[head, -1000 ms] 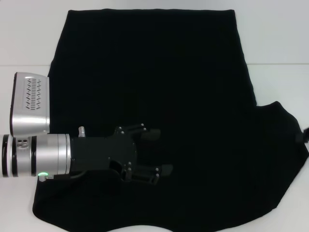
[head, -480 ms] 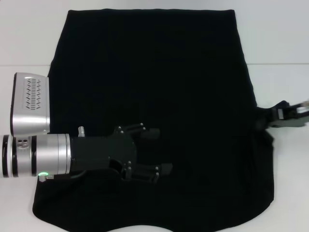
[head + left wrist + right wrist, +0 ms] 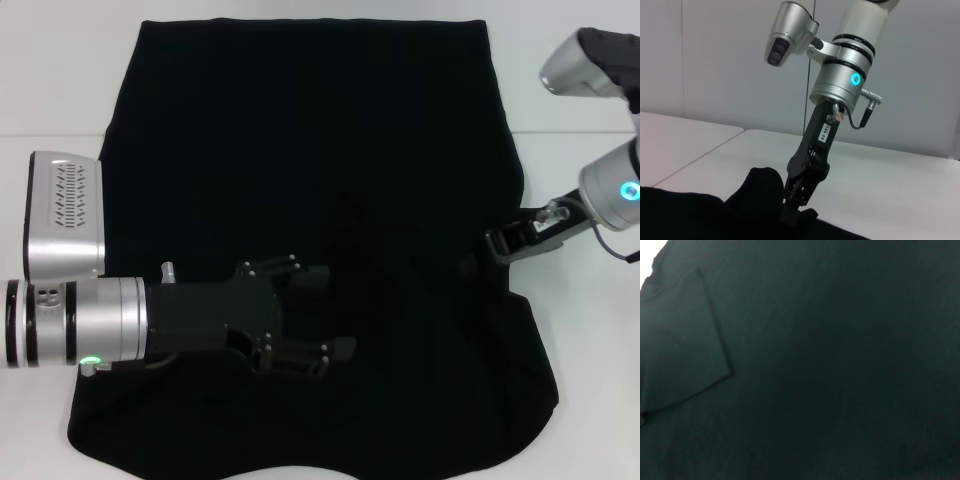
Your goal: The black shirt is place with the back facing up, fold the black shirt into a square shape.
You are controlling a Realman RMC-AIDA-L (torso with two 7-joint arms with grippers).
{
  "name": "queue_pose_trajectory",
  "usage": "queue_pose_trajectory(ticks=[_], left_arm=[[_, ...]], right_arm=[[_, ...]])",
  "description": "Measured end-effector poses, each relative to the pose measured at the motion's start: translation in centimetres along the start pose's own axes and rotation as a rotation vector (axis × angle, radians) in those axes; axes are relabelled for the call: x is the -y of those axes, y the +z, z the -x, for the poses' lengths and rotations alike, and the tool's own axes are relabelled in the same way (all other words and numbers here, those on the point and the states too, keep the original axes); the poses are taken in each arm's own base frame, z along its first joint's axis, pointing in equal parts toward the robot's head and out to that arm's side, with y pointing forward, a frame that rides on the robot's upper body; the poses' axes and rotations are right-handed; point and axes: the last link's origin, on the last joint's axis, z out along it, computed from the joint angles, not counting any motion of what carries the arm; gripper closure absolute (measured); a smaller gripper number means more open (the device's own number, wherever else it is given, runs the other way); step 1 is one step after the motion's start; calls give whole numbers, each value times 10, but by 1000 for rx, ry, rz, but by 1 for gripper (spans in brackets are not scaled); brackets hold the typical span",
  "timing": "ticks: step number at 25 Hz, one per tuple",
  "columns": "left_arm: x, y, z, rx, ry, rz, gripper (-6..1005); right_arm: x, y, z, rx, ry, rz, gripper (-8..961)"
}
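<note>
The black shirt lies spread on the white table, plain side up. My left gripper reaches in from the left and is open over the shirt's lower middle. At the shirt's right side, my right gripper is shut on a fold of the sleeve, which is drawn in over the body. In the left wrist view the right gripper pinches a raised hump of the black shirt. Black shirt fabric fills the right wrist view, with a sleeve flap lying on it.
The white table shows bare to the right of the shirt and along the left edge. My left arm's silver forearm lies over the shirt's lower left corner.
My right arm has come in from the right edge and moved left and up, carrying the right sleeve in over the shirt's body. The left gripper has stayed put.
</note>
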Motion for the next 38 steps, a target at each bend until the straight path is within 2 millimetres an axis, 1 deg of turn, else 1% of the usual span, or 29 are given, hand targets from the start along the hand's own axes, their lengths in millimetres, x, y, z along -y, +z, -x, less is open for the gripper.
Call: queue_pose_trajectory(ticks=[6, 9, 12, 15, 20, 22, 25, 28, 31, 38], left_arm=[[0, 1, -1, 2, 6, 3, 66], [0, 1, -1, 2, 7, 4, 66], [1, 1, -1, 1, 7, 1, 66], [0, 1, -1, 2, 8, 5, 66], [0, 2, -1, 3, 8, 7, 66], [0, 2, -1, 2, 7, 8, 66], [-1, 3, 0, 1, 1, 10, 66], [-2, 3, 1, -1, -3, 12, 66], [-2, 4, 0, -1, -3, 13, 66], [-1, 4, -1, -1, 1, 15, 66]], right_arm=[[-14, 5, 14, 2, -52, -7, 776], [-16, 10, 17, 1, -60, -16, 656], [-13, 12, 15, 12, -47, -24, 536], [-3, 10, 11, 36, -17, -35, 528], [20, 1, 2, 78, 75, -54, 514], [31, -3, -4, 84, 118, -65, 509], [42, -4, -16, 77, 164, -73, 510], [46, -1, -26, 64, 190, -71, 512], [46, 4, -31, 52, 202, -66, 513], [46, 9, -32, 57, 201, -76, 518]])
